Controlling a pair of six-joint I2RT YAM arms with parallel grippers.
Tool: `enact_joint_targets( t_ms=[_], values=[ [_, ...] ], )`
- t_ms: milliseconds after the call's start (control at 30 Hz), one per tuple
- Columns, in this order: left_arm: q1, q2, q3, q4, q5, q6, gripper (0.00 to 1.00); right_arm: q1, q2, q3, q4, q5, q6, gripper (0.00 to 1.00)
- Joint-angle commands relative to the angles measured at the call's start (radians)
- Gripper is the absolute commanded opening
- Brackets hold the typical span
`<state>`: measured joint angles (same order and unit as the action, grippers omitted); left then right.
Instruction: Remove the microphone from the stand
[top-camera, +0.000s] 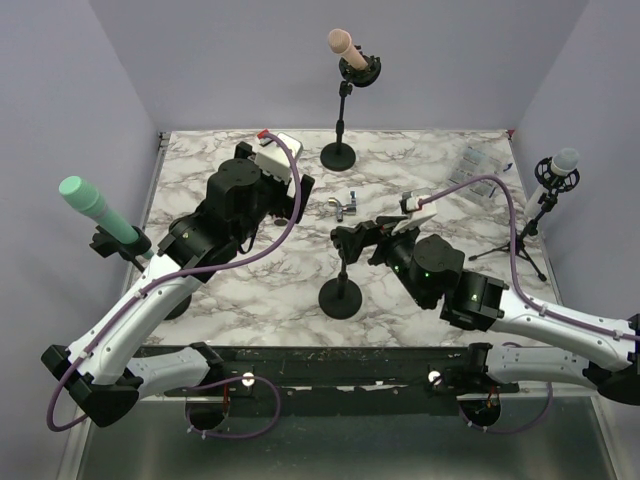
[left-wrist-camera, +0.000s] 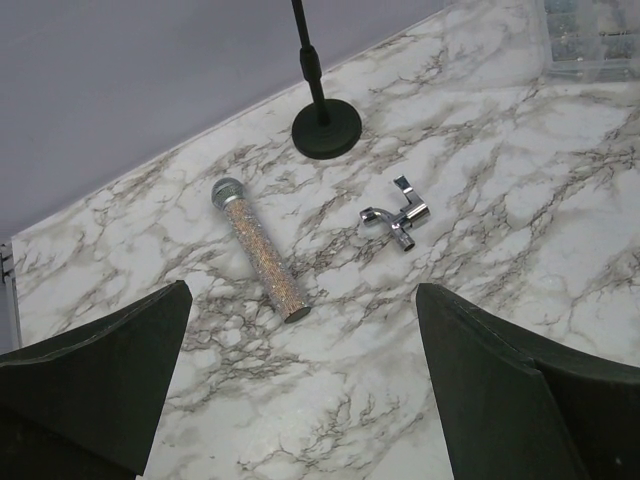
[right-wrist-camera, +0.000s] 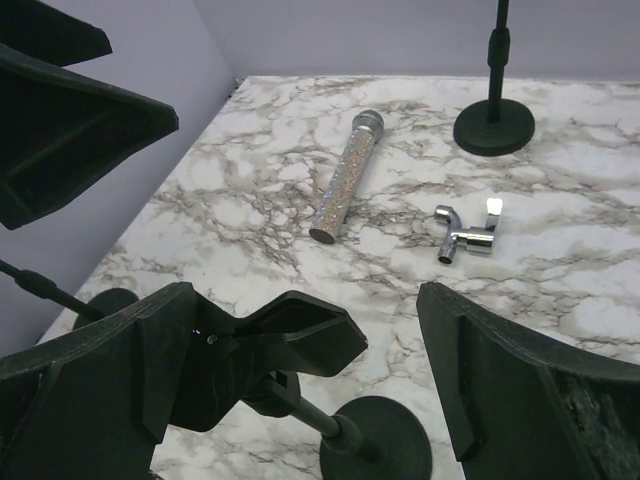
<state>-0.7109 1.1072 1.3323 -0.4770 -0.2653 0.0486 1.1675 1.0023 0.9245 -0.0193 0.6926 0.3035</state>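
A glittery silver microphone lies flat on the marble table, also seen in the right wrist view; in the top view the left arm hides it. The near black stand has an empty clip on top. My right gripper is open, with the clip between its fingers and close to the left finger. My left gripper hangs open above bare marble, just short of the microphone's tail end. Nothing is held.
A chrome fitting lies right of the microphone. A far stand carries a pink microphone. A green microphone stands at the left edge, a grey one on a tripod at the right. A clear packet lies back right.
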Motion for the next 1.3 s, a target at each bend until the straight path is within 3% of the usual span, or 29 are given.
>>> enact_joint_targets(
  t_ms=[0, 467, 800, 1267],
  values=[
    [-0.006, -0.012, -0.01, 0.023, -0.045, 0.013, 0.99, 0.001, 0.071, -0.089, -0.222, -0.013, 0.063, 1.0],
    [-0.01, -0.003, -0.015, 0.028, -0.05, 0.014, 0.99, 0.001, 0.032, -0.255, -0.283, -0.059, 0.288, 1.0],
    [-0.015, 0.012, -0.02, 0.031, -0.055, 0.015, 0.99, 0.0, -0.003, -0.381, -0.209, -0.113, 0.362, 1.0],
    [-0.022, 0.0, -0.04, 0.057, -0.054, 0.023, 0.98, 0.001, 0.02, -0.207, -0.199, -0.041, 0.26, 1.0]
  ],
)
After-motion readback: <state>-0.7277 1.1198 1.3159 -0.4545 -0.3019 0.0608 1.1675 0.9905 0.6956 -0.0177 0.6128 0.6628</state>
